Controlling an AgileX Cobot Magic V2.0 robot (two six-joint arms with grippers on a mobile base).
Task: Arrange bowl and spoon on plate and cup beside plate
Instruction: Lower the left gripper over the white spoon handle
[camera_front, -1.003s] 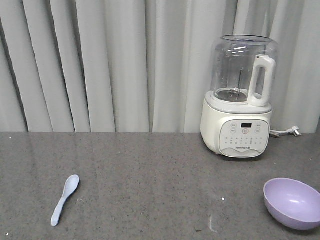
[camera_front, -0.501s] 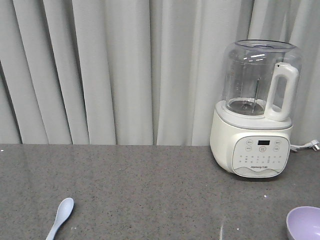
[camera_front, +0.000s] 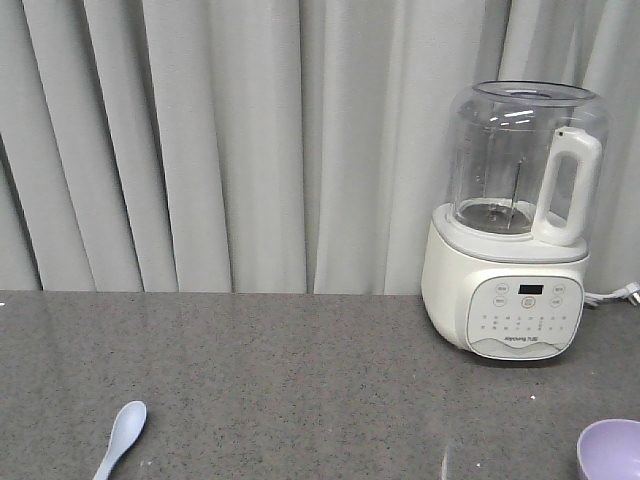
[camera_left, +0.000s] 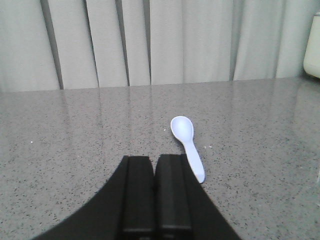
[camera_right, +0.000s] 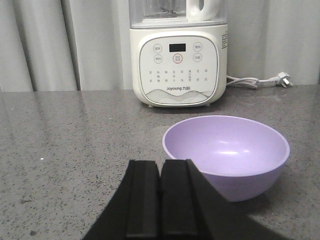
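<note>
Left end effector pressed together, near spoon | right end effector pressed together, near bowl | blender reads "Joyoung"

The bowl and the spoon look like smooth plastic with a soft shine. The grey table is speckled and slightly glossy; the curtain is matt cloth.

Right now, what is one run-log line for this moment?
left gripper shut, empty | right gripper shut, empty | spoon on counter, untouched | bowl upright, untouched | plate, cup not seen
</note>
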